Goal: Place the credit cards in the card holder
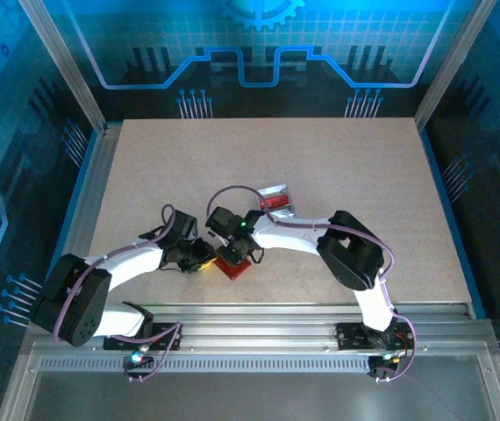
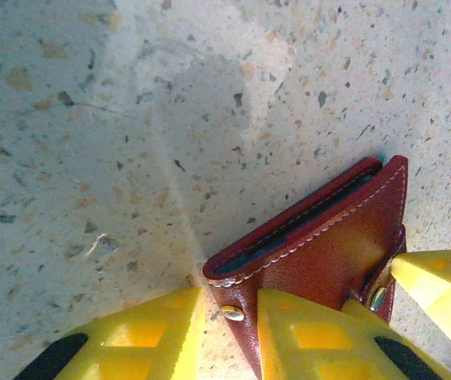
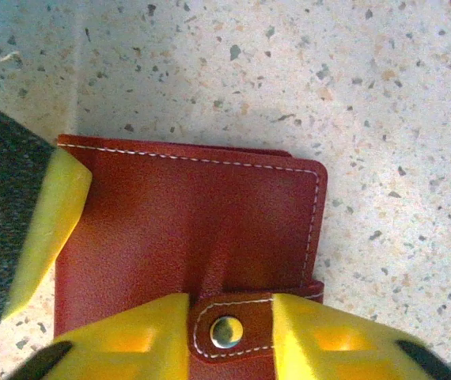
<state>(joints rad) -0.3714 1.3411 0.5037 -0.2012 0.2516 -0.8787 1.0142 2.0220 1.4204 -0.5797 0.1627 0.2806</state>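
Observation:
The card holder (image 1: 232,266) is a red stitched wallet lying folded on the table between both arms. In the left wrist view the card holder (image 2: 328,237) shows dark sleeve edges along its open side. My left gripper (image 2: 229,297) is part open around its near corner, by a small metal stud. In the right wrist view the card holder (image 3: 194,214) lies cover up. My right gripper (image 3: 229,305) is closing on its closing tab (image 3: 229,328), one yellow finger at each side. A flat red piece, perhaps one of the credit cards (image 1: 277,201), lies in the silver tray.
The shiny silver tray (image 1: 275,190) sits just behind the right arm's forearm. The right gripper's yellow finger (image 2: 447,293) shows beside the wallet in the left wrist view, and the left gripper's finger (image 3: 47,229) in the right wrist view. Speckled table surrounds the wallet.

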